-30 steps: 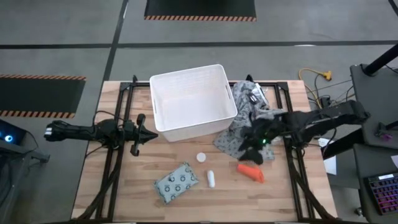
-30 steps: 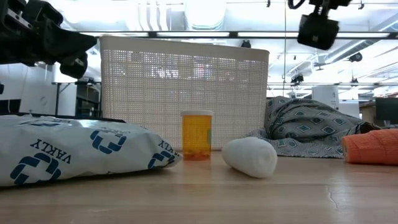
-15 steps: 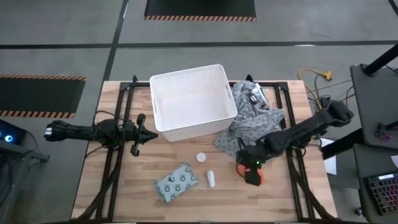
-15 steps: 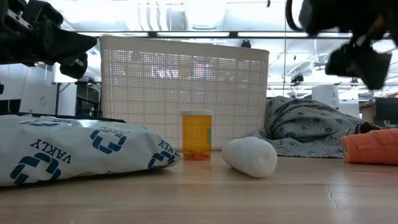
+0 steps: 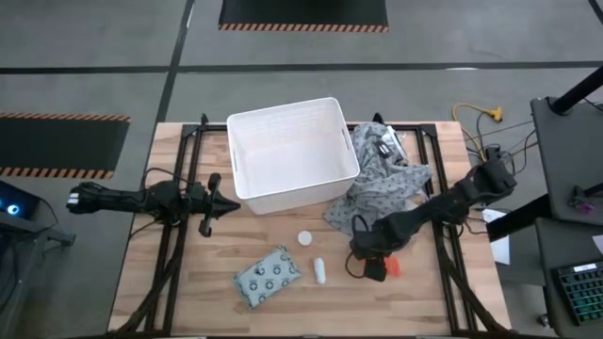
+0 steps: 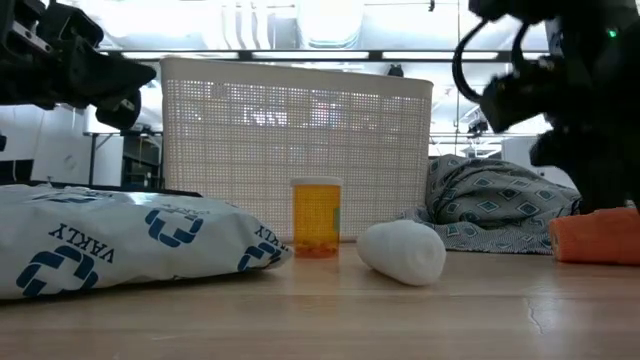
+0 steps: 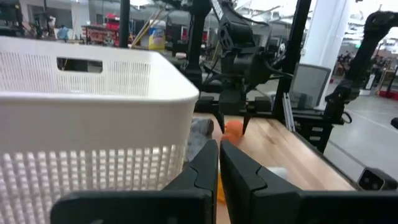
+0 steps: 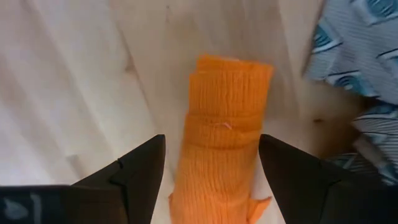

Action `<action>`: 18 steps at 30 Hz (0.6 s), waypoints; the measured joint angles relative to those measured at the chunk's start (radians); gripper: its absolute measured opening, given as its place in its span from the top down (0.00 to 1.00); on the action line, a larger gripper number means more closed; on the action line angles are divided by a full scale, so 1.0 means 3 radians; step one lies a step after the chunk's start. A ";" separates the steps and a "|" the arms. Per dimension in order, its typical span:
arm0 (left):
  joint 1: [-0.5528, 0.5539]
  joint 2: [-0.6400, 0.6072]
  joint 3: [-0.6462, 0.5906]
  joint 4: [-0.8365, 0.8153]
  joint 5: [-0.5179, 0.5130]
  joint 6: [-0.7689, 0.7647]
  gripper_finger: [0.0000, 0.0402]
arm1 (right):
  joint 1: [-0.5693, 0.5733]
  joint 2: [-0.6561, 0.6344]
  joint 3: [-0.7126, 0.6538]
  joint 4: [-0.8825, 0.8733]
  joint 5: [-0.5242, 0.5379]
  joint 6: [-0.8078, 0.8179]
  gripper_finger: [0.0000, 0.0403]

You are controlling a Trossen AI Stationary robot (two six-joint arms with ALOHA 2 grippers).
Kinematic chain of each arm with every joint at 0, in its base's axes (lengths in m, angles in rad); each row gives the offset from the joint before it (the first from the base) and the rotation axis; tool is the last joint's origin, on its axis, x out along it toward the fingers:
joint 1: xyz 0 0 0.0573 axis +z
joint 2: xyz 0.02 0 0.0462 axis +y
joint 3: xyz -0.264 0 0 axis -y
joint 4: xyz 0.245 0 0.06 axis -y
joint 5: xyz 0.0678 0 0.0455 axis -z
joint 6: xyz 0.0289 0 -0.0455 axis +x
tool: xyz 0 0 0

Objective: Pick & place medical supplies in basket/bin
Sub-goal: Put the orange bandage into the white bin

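The orange-red tapered piece lies flat on the wood near the table's right side. My right gripper is open and points down over it, one finger on each side of it. In the low view this gripper hangs just above the piece. The white-capped orange bottle, the white cylinder and the dotted packet rest on the table. The white bin stands at the far side. My left gripper is shut and hovers left of the bin.
The grey patterned cloth lies bunched against the bin's right wall, just beyond the orange piece. Bare wood stretches between the supplies and the table's near edge. Cables and a desk sit off the table's right side.
My right gripper has moved from above the cloth toward the table's near edge and down, and its fingers now straddle the orange piece. The orange piece and the other supplies have stayed put.
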 joint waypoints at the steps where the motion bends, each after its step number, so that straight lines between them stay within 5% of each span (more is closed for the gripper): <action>1: 0.0000 -0.0001 0.0000 -0.0026 0.0000 0.0000 1.00 | -0.0001 0.0054 0.0000 0.0007 0.0001 0.0056 0.38; 10: 0.0001 -0.0004 0.0000 -0.0029 0.0000 0.0000 1.00 | -0.0005 0.0320 0.0055 -0.0025 0.0021 0.0146 0.41; 18: 0.0000 -0.0006 0.0000 -0.0031 -0.0001 0.0001 1.00 | -0.0003 0.0206 0.0088 -0.0015 0.0087 0.0133 0.62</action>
